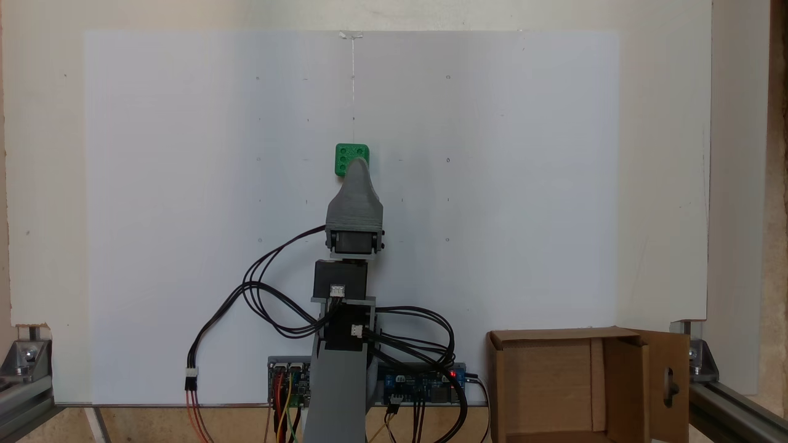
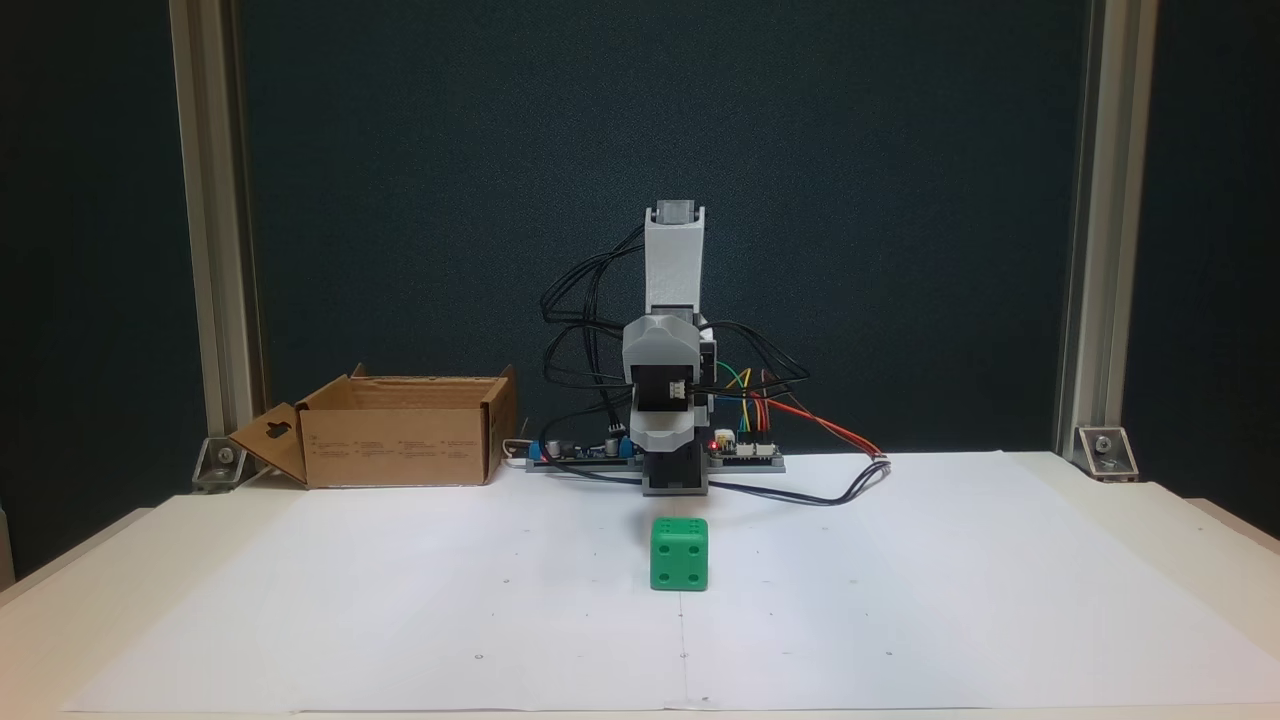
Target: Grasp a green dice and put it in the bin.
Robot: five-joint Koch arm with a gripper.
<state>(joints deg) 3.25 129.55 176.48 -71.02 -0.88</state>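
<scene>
A small bright green plastic dice (image 2: 679,553) sits on the white paper sheet (image 2: 400,600), just before the grey arm (image 2: 668,400); the brown cardboard bin (image 2: 400,432) stands far left.

Green dice (image 2: 679,553) on paper sheet (image 2: 400,600), before arm base; bin (image 2: 400,445) far left, beside base.

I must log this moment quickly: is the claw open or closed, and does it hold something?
Claw: part open; one tip shows, over the dice from above. In the front view the dice sits on the paper, apparently not held.
</scene>
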